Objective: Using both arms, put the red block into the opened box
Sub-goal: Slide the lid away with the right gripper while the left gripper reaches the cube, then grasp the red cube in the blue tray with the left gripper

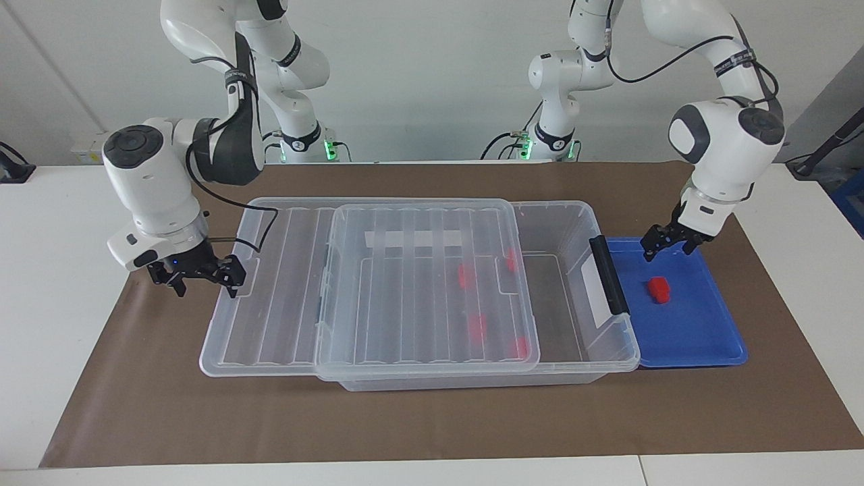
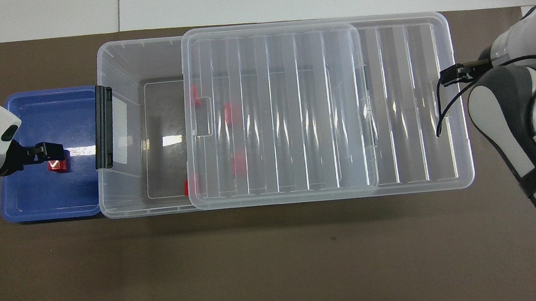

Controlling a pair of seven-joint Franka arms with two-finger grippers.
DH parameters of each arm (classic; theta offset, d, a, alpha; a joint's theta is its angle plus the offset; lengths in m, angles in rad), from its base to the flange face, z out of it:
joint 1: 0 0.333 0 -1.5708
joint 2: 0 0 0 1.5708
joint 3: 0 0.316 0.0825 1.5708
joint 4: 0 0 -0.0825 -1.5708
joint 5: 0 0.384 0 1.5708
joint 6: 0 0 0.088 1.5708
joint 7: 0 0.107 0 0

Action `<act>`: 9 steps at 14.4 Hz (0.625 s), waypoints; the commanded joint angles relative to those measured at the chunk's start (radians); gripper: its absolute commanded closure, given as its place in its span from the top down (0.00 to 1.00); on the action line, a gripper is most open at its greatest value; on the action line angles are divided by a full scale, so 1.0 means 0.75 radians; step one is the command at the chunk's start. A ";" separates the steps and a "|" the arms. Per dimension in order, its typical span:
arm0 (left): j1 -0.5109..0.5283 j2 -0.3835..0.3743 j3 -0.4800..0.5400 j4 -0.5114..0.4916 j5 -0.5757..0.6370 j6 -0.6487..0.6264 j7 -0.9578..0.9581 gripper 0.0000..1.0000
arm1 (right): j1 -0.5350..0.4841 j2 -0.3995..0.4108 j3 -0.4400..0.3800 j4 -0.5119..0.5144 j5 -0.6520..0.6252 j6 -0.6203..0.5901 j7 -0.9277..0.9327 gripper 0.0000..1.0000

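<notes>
Two tools: left tool (image 1: 668, 241), wide, hangs over the blue tray (image 1: 702, 337) above the red block (image 1: 659, 289); right tool (image 1: 198, 273), wide, at the lid's (image 1: 270, 290) end, box (image 1: 574, 223) partly uncovered.

A blue tray (image 1: 702, 337) lies on the brown paper mat (image 1: 432, 418) at the left arm's end of the table, touching the end of a clear container. The mat covers most of the white table (image 1: 54, 283). A white socket strip (image 1: 88, 156) sits near the wall at the right arm's end.
</notes>
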 commanded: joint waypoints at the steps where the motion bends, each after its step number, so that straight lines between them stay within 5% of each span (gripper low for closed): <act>1: 0.043 0.064 -0.004 -0.049 -0.015 0.137 0.050 1.00 | -0.028 -0.009 0.007 -0.005 -0.042 -0.035 -0.022 1.00; 9: 0.066 0.226 -0.004 -0.047 -0.015 0.317 0.083 0.99 | -0.036 -0.058 0.009 -0.003 -0.044 -0.092 -0.022 1.00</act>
